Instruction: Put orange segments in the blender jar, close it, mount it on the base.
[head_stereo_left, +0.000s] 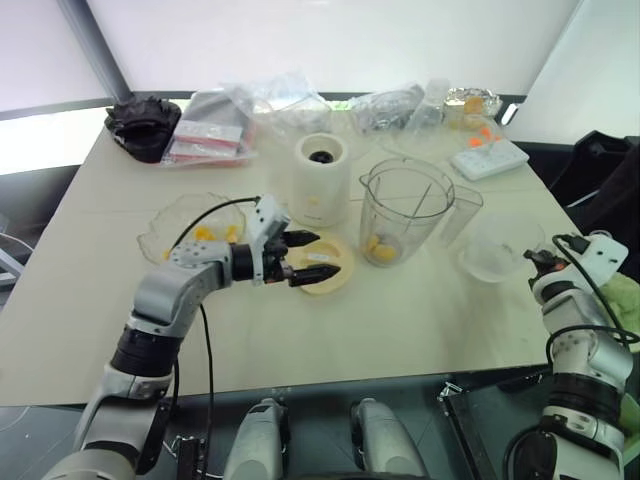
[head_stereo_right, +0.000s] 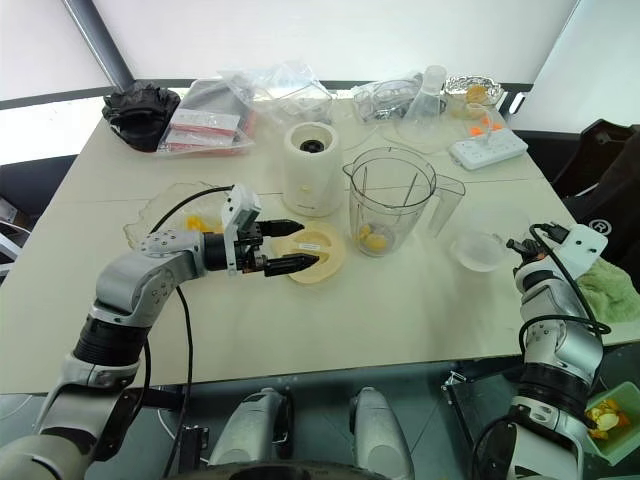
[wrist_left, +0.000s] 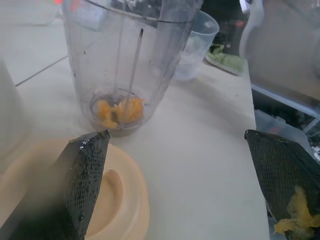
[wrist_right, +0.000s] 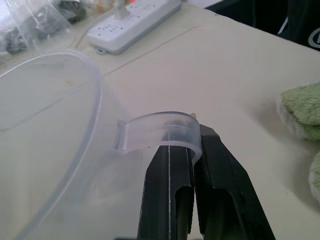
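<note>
The left gripper (head_stereo_left: 318, 255) is held wide open, low over the flat cream lid (head_stereo_left: 330, 268) in the middle of the head views; yellow pulp is stuck to one fingertip (wrist_left: 292, 220) in the left wrist view. The right gripper (wrist_right: 192, 150) is clenched on the curved handle tab (wrist_right: 160, 131) of a clear cup (head_stereo_right: 478, 250), seen at the right edge of the table (head_stereo_left: 400, 330).

The jar (head_stereo_left: 405, 210) stands upright just right of centre, uncapped, just right of the lid. Several orange segments (wrist_left: 119, 111) lie at its bottom around the blade. The base (head_stereo_left: 321, 178) stands just left of the jar, apart from it, its dark socket facing up. More yellow pieces (head_stereo_left: 205, 234) are seen in a ruffled glass dish (head_stereo_left: 165, 225) at centre left, behind the left arm.

Along the upper edge, a black bundle (head_stereo_left: 143, 122), plastic bags (head_stereo_left: 270, 100) and a white power strip (head_stereo_left: 488, 157) are laid. A green cloth (wrist_right: 302, 107) lies at the table's right edge beside the right gripper.
</note>
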